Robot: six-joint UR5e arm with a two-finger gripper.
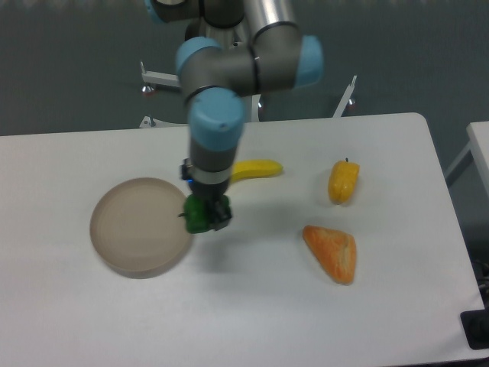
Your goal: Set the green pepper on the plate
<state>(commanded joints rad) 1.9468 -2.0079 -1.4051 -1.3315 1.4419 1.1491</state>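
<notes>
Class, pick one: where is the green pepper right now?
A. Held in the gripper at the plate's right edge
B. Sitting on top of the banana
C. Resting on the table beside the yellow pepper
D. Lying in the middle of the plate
A: the gripper is shut on the green pepper, right at the right rim of the plate, far from the yellow pepper.

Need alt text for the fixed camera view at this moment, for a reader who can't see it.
The end effector holds the green pepper at the right rim of the beige plate. A banana, a yellow pepper and an orange wedge-shaped piece lie on the white table.
</notes>
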